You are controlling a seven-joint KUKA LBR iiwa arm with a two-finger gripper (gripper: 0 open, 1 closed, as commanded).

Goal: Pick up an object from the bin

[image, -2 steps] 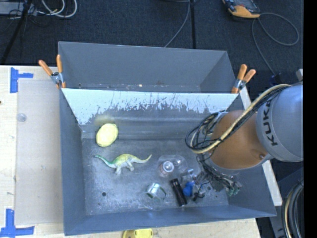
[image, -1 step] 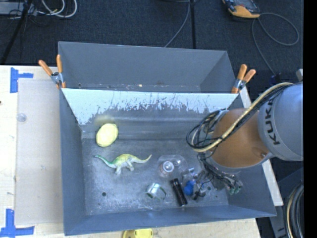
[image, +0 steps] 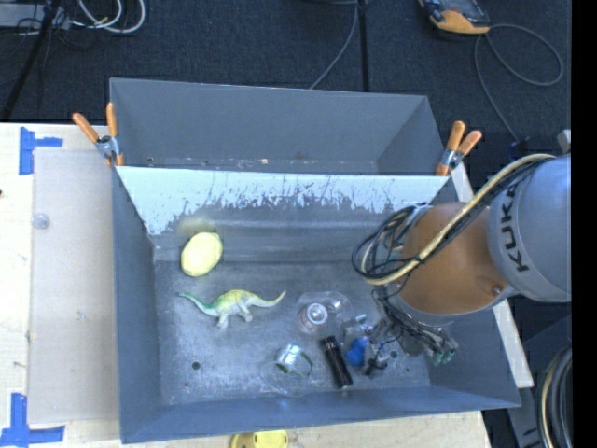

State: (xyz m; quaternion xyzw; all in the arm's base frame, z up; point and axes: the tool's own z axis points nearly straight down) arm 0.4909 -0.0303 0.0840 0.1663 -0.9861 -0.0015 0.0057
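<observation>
Down in the near-right corner of the grey metal bin (image: 280,138), the gripper (image: 371,348) hangs low, the arm reaching in from the right under its orange wrist cover (image: 448,269). Just to its left sits a small blue object (image: 357,352). Beside that lies a black stick-shaped piece (image: 336,361), long axis running near-to-far. Whether the gripper is open or closed, I cannot tell.

The bin (image: 138,297) floor lay open along its near-left corner and far middle; a clutter (black bar (image: 336,361), blue piece (image: 356,351), clear cup (image: 317,314)) crowded the near right.
</observation>
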